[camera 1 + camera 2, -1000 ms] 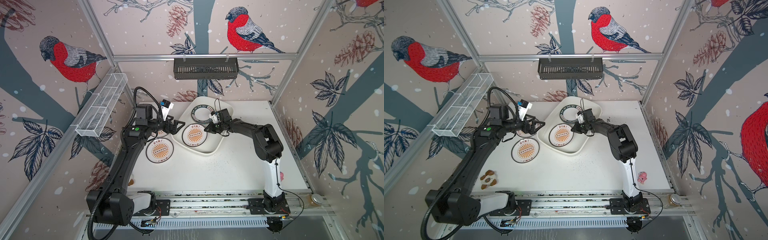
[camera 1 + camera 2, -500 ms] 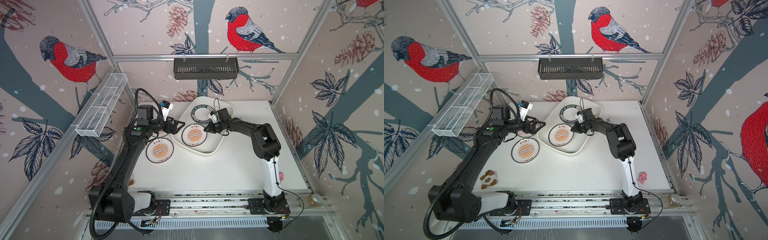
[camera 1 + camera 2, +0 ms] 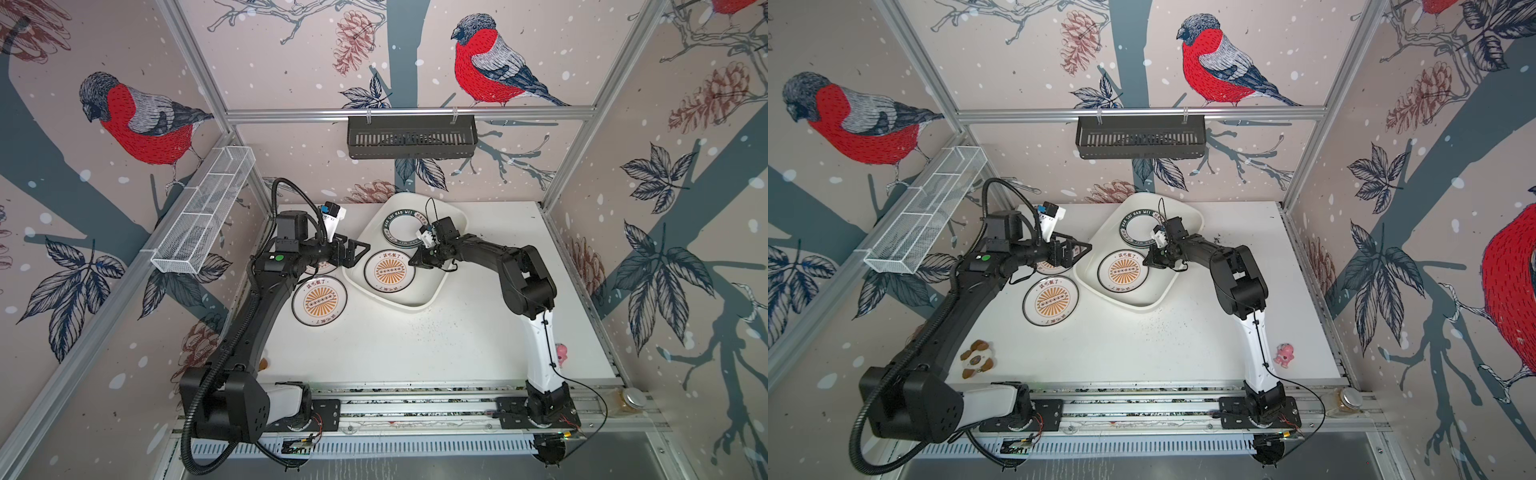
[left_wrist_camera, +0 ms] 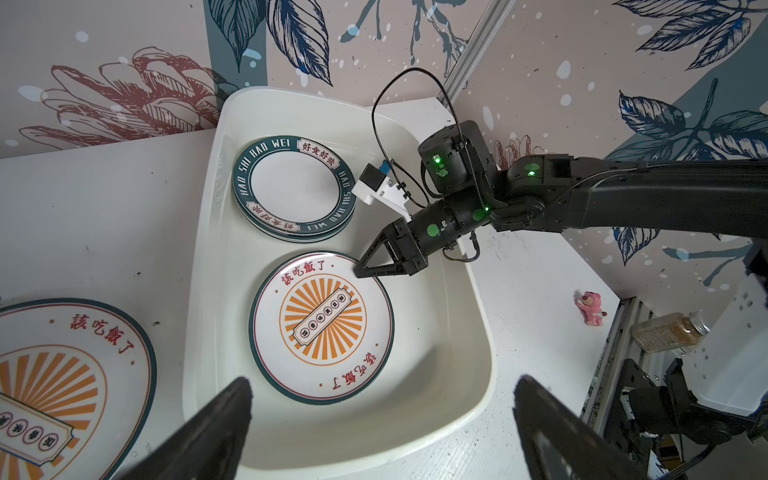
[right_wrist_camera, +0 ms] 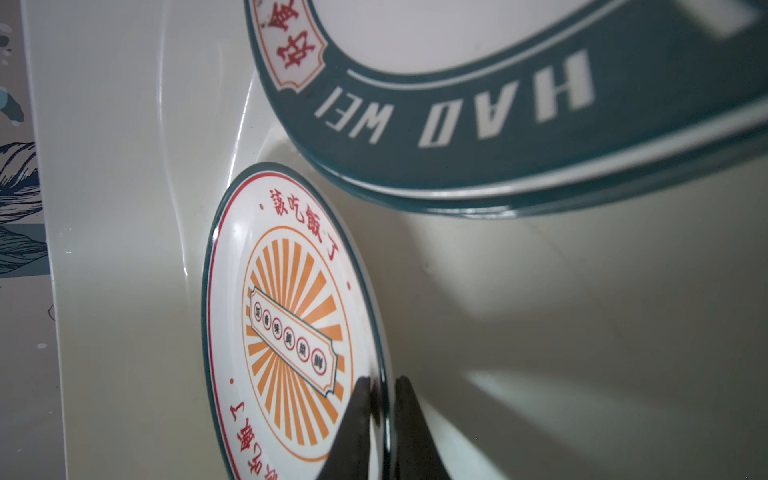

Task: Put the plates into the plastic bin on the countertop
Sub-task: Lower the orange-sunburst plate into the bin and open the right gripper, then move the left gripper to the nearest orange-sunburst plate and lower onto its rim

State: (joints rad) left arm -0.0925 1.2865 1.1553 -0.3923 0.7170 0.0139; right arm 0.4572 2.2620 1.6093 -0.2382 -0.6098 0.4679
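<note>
Left wrist view: a loose sunburst plate [image 4: 62, 374] waits on the countertop [image 4: 104, 208] beside the plastic bin [image 4: 465, 332]; the left gripper [image 4: 380, 388] hangs wide open, empty. The binned sunburst plate [image 4: 322, 328] lies flat, clear of the stacked green-banded plates [image 4: 291, 183]. The right gripper [image 4: 361, 272] straddles its rim, jaws a narrow slit; pinching or flanking, I cannot tell.

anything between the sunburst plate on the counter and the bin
Nothing lies on the flat white countertop between the round orange-sunburst plate and the shallow white plastic bin; only the bin's raised rim must be cleared. The open left gripper hovers over that rim, farther back.
</note>
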